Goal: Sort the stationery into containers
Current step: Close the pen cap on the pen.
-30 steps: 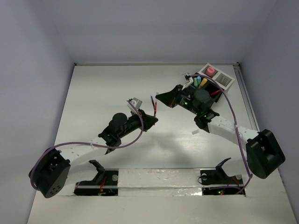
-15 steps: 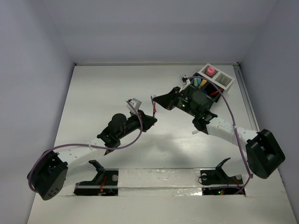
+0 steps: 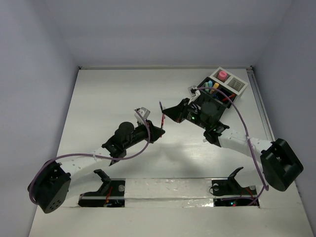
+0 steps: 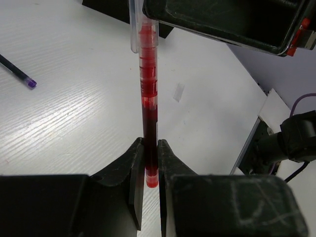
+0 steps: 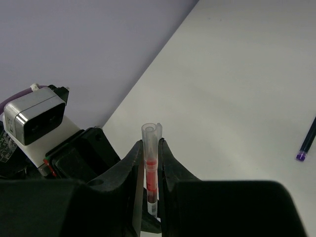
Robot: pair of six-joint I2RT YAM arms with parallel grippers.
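Item: red pen (image 4: pixel 148 98), one piece, with a clear cap at one end. It is held over the middle of the table (image 3: pixel 113 98), left of the organizer (image 3: pixel 220 101), and gripped at both ends. Left gripper (image 4: pixel 150 148): fingers closed tight on the lower, darker part of the barrel, with the pen's tip showing just below the pads. Right gripper (image 5: pixel 152 148): fingers clamped on the cap end, with the clear cap standing out past the fingertips. In the right wrist view the left gripper sits to the left of this grip. In the top view the two grippers meet nose to nose, with the pen running short and steep between them. Item: dark pen (image 4: pixel 17 71), with a purple end, lying flat on the table well apart from both grippers and touching nothing. It is also seen at the right edge of the right wrist view. Item: organizer, a black box at the far right of the table, joined to a white section (image 3: pixel 237 85) with a grid top. Contents: markers (image 3: pixel 215 88) standing in the black box. A thin red item is beside them, and its compartment cannot be told. A pink-capped bottle (image 3: pixel 222 75) stands upright at the white section. Item: small pale scrap (image 4: pixel 178 92), flat on the table beyond the red pen.
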